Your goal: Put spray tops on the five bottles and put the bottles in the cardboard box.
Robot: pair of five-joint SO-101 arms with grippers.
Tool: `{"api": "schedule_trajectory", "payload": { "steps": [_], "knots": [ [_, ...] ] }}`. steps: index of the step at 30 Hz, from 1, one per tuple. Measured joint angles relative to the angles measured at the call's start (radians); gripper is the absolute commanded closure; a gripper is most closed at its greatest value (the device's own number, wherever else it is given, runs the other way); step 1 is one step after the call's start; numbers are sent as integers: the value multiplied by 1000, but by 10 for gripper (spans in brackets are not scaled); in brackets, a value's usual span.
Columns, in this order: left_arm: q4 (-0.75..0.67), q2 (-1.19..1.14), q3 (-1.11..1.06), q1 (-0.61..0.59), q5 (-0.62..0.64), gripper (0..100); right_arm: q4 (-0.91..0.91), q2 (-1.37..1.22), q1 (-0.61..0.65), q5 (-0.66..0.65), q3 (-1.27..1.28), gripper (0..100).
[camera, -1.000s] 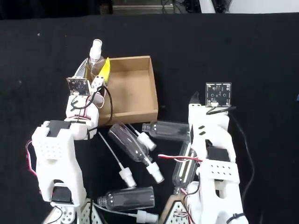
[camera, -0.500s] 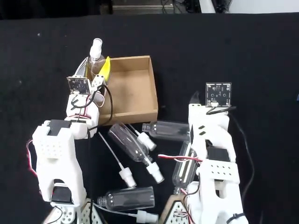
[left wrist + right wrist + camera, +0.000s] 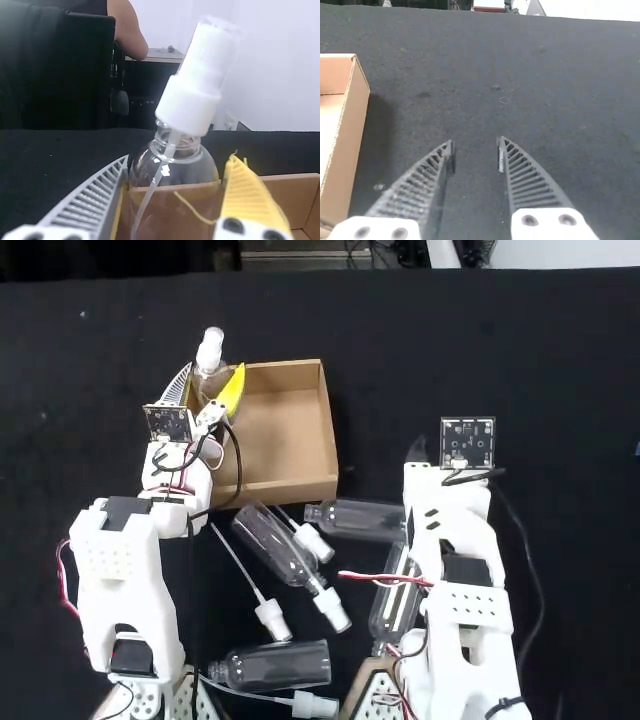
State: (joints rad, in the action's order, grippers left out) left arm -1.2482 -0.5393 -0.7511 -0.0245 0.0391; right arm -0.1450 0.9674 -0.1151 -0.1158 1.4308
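**Left arm.** The left gripper [image 3: 212, 386] is opening its grey finger [image 3: 85, 205] and yellow finger [image 3: 245, 195] around the body of a clear bottle [image 3: 170, 165], letting it go. The bottle stands nearly upright and carries a white spray top [image 3: 197, 85], with the dip tube visible inside. In the high view this bottle [image 3: 210, 375] sits at the far-left corner of the cardboard box [image 3: 285, 425]. Whether its base is inside the wall cannot be determined. The box is open-topped and rests on the black surface [image 3: 520, 360], left of centre.

**Right arm.** The right gripper [image 3: 475, 150] has both fingers slightly spread with nothing between them. It hangs above bare surface, apart from the box's right wall [image 3: 342, 130]. In the high view it [image 3: 418, 452] is to the right of the box.

**Remaining items.** All lie between the two arm bases, toward the near edge.
- Second bottle [image 3: 365, 518]: on its side, just in front of the box, with its open neck toward the left edge.
- Third bottle [image 3: 275, 540]: lying diagonally. A spray top [image 3: 335, 612] lies at its neck end; attachment cannot be determined.
- Fourth bottle [image 3: 395, 602]: partly under the right arm.
- Fifth bottle [image 3: 275, 665]: on its side, at the near edge.
- Loose spray tops with dip tubes: first [image 3: 312, 539], second [image 3: 270, 618], third [image 3: 310, 703].
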Motion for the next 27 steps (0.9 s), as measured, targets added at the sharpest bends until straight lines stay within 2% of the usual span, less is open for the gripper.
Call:
{"api": "schedule_trajectory", "payload": {
  "steps": [13, 19, 27],
  "knots": [
    [0, 6, 0, -2, 0, 705, 0, 0, 0, 0, 0, 874],
    [2, 127, -54, -31, 0, 704, 0, 0, 0, 0, 0, 874],
    [166, 313, -143, -35, 0, 707, 0, 0, 0, 0, 0, 874]
  ]
}}
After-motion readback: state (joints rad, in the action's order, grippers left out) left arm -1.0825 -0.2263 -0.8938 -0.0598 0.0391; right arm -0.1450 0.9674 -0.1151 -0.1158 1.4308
